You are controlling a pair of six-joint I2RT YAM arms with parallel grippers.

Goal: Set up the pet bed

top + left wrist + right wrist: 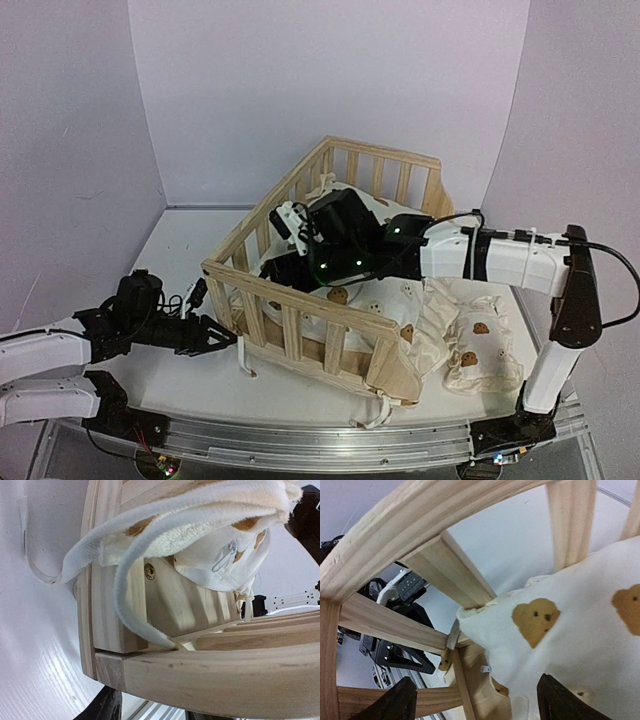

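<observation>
The pet bed (300, 300), a light pine slatted frame, stands askew in the middle of the table. The bear-print cushion (420, 320) lies inside it and spills over its front right corner. My right gripper (285, 268) reaches inside the bed near its left rail. It is open above the cushion (580, 630), with the bed's rails (420, 515) just beyond. My left gripper (218, 337) is low at the bed's front left corner. Its fingers (105, 707) sit apart under the wooden rail (200, 675). A white cushion tie (125, 595) hangs over that corner.
The small bear-print pillow (480, 345) lies on the table right of the bed, beside the right arm's upright link (575, 300). Lilac walls close in the back and sides. The metal rail (320, 440) runs along the near edge.
</observation>
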